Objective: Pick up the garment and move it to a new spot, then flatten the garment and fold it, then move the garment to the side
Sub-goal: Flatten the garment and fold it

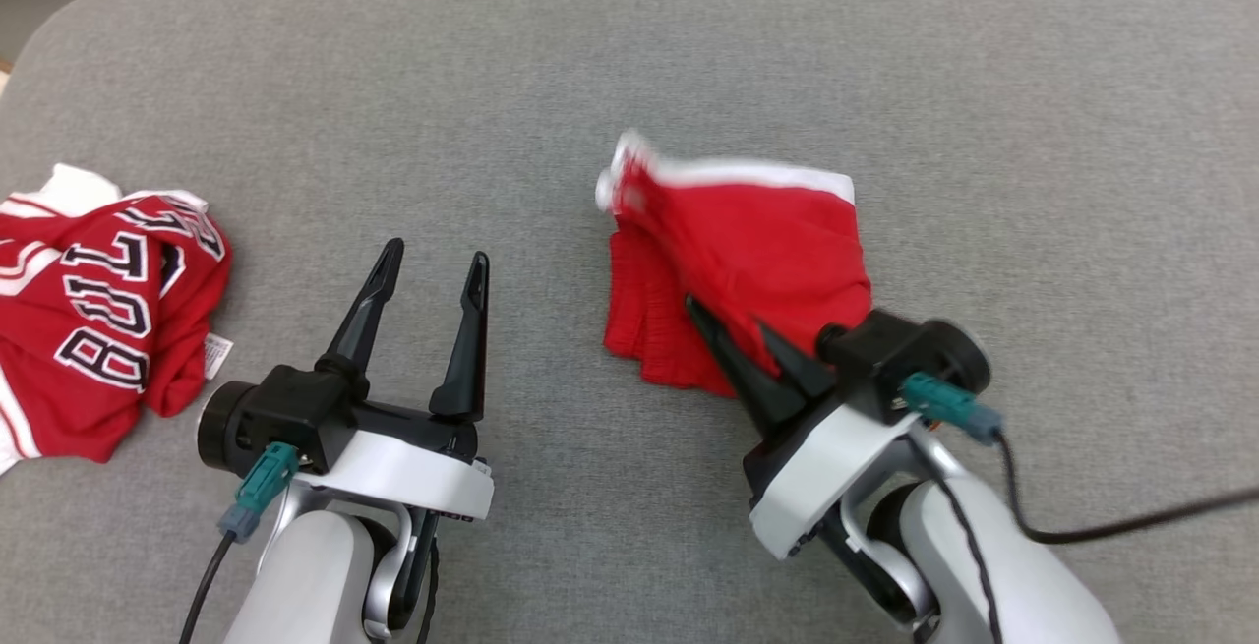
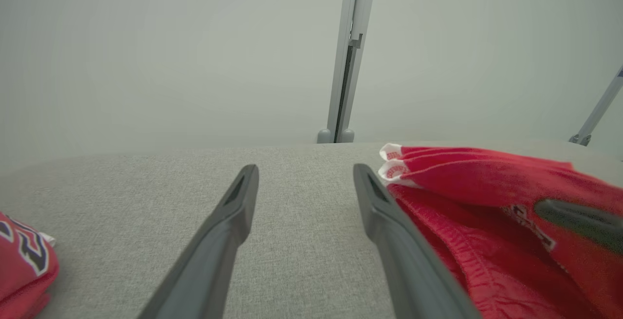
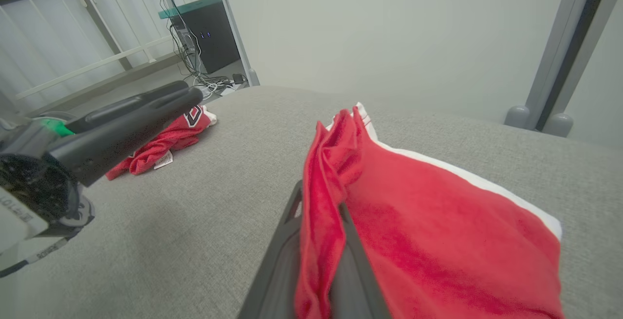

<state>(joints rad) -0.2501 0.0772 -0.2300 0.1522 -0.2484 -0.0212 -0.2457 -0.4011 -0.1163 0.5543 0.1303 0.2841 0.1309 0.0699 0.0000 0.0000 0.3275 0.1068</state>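
R pincer (image 1: 726, 318) clenched on red garment (image 1: 757, 241) mid-table (image 1: 629, 64), slightly right; cloth partly raised. L pincer (image 1: 436, 253) released, near front edge. Step: prob fold. Next: lay fold down in place, clear of jersey (image 1: 108, 310) at left edge.

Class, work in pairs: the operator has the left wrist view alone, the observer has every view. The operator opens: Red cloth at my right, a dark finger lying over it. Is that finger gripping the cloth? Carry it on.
Observer: Yes. The right gripper is shut on a bunched fold of the red garment; the cloth runs between its two fingers.
Operator: And the red scrap at my lower left?
Observer: A second garment: a crumpled red jersey with black-and-white letters, lying on the table left of the left gripper, apart from it.
Operator: Any trim on the held garment?
Observer: A white band along its far edge.
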